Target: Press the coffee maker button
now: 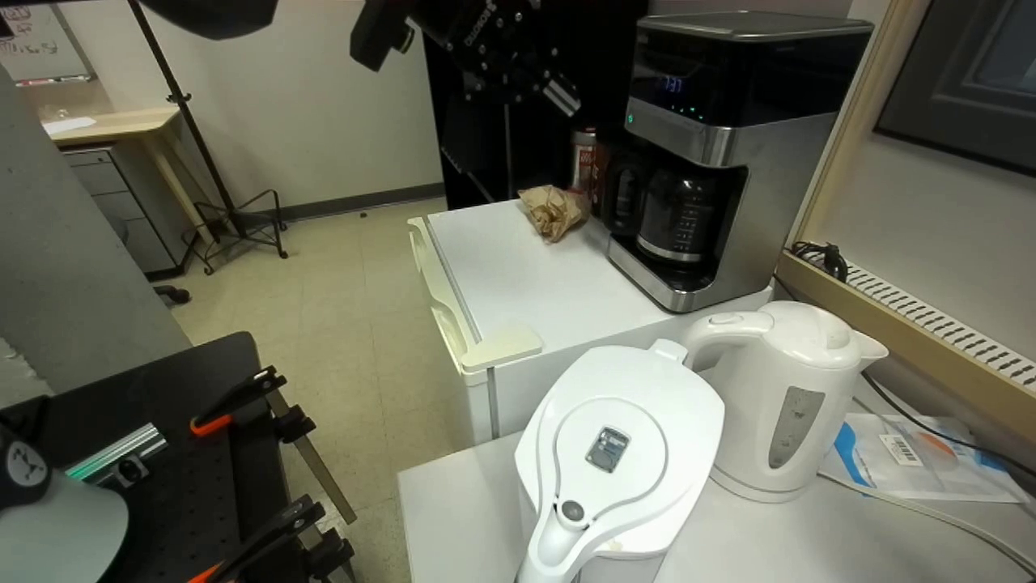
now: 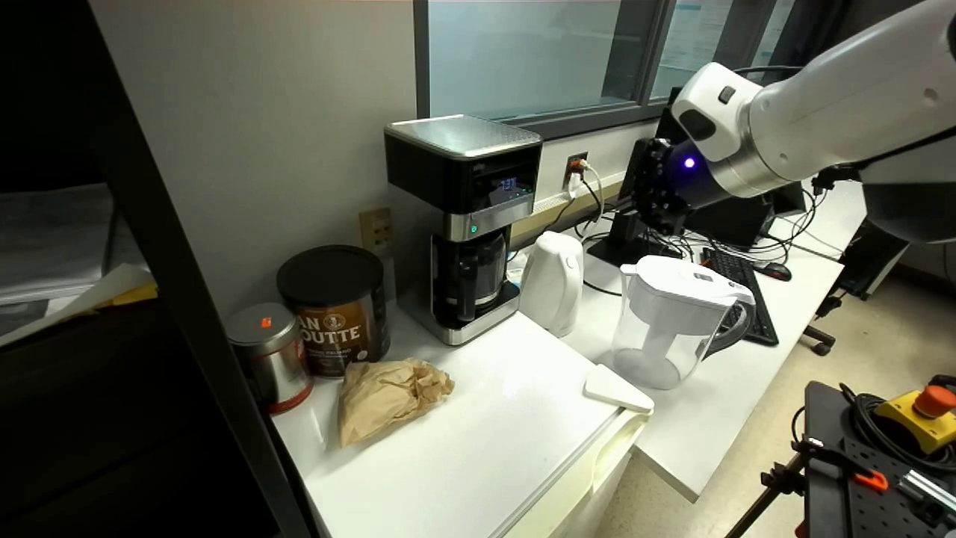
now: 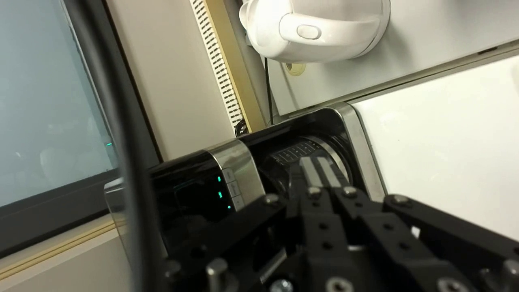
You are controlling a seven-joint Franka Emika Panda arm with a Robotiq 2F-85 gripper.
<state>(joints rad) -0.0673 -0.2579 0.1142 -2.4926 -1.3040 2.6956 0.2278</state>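
Coffee maker [image 2: 460, 224], green light [image 2: 473, 229] lit, beside the white kettle [image 2: 551, 284]; jaws closed, empty, touching none of the buttons [image 3: 234, 188], so the press likely remains, though that light leaves doubt

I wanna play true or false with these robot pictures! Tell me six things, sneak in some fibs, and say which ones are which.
1. The carafe sits inside the coffee maker. True.
2. The gripper is shut. True.
3. The gripper is touching the coffee maker. False: it hangs apart from it.
4. The white kettle and the pitcher stand on the same desk. True.
5. The pitcher is lying on its side. False: it stands upright.
6. The coffee maker has no lights on. False: its display is glowing.
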